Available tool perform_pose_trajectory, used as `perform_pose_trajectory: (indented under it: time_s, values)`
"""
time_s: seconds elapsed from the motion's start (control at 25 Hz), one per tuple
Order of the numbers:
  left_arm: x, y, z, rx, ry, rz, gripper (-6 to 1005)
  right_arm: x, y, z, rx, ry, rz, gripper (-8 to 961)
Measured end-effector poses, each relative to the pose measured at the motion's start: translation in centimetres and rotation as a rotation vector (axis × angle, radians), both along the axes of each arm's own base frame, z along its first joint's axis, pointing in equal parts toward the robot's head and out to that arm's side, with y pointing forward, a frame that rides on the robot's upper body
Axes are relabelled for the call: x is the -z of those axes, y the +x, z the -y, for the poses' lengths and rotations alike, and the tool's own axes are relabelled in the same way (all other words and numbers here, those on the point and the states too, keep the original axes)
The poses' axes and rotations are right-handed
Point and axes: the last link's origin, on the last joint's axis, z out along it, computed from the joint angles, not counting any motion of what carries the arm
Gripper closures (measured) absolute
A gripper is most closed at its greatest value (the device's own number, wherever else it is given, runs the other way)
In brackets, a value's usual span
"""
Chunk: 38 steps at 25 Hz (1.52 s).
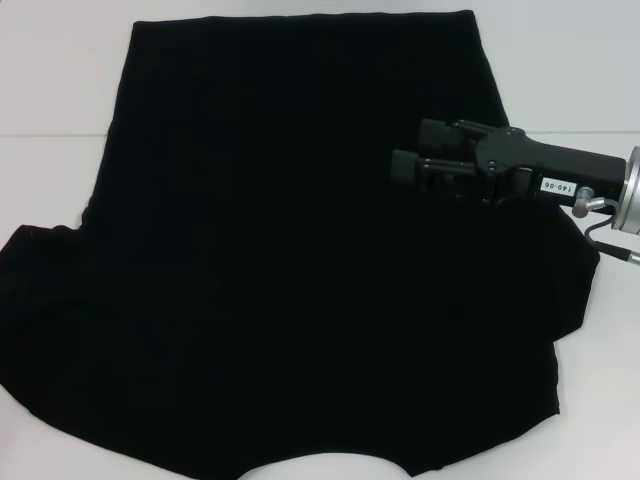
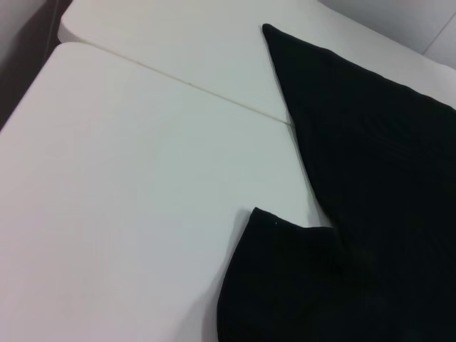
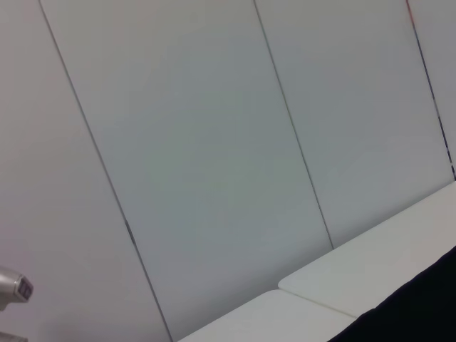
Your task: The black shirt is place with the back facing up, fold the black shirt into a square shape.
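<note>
The black shirt [image 1: 280, 260] lies spread flat on the white table [image 1: 50, 100], plain side up, hem at the far end and both short sleeves toward the near edge. My right gripper [image 1: 415, 150] hovers over the shirt's right part, lying level and pointing left. The left wrist view shows the shirt [image 2: 385, 157], with one sleeve [image 2: 285, 285] and a long straight side edge. A corner of the shirt [image 3: 420, 306] appears in the right wrist view. My left gripper is out of view.
Bare table [image 2: 128, 178] lies to the left of the shirt, with a seam [image 2: 192, 84] between two tabletops. A grey panelled wall [image 3: 214, 157] stands behind the table [image 3: 370, 263]. The shirt's neck end runs off the head view's bottom edge.
</note>
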Motion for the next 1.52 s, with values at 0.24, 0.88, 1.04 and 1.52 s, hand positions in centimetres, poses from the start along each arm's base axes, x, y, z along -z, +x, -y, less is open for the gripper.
perform_pose_trajectory:
  time_s: [0.24,0.88,1.04,1.52]
  values:
    - [0.4,1.3,-1.5,0.058,0.001,0.023,1001,0.0,0.1,0.1,0.001,-0.001,0.0,65]
    - [8.8,12.1,-5.7,0.604,-0.366,0.12,953,-1.1,2.1,0.8,0.063,0.019,-0.025,68]
    - [10.1,13.2,-6.0,0.651,-0.415,0.097,864,-1.5,2.4,0.7,0.079,0.031,-0.034,69]
    - [7.3,8.2,-8.4,0.283,-0.177,0.032,494,-2.3,2.5,0.7,0.089,0.04,-0.059,71]
